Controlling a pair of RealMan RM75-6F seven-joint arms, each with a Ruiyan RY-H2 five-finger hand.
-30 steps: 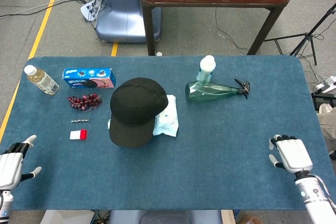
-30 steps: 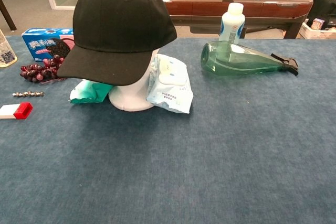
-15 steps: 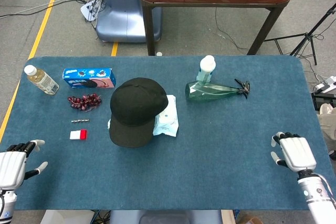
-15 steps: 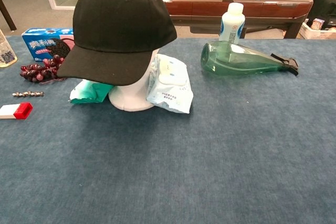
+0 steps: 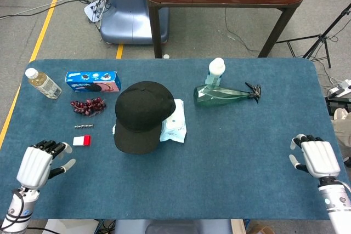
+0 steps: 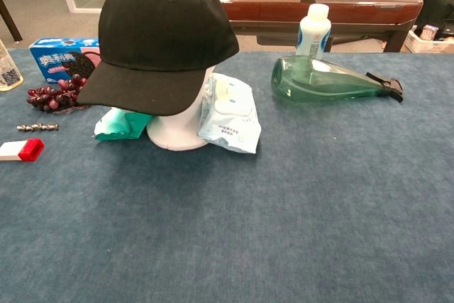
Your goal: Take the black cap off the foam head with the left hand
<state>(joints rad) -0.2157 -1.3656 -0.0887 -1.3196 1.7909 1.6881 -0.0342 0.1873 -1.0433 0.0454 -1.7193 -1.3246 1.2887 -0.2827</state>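
— Where are the hands?
— Nearest edge: the left hand (image 5: 37, 164) and the right hand (image 5: 318, 157), both empty with fingers apart.
— And the cap?
— Farther in, the black cap (image 6: 162, 39) sits on the foam head (image 6: 179, 130), a wipes pack (image 6: 228, 111) touching its side. Beyond lies a green bottle (image 6: 328, 80).

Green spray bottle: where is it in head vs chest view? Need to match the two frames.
Head view: green spray bottle lies on its side right of centre, far half of the table, nozzle pointing right.
Chest view: green spray bottle upper right, lying on its side, trigger end at right.
Shared landmark: the white bottle standing just behind its fat end.
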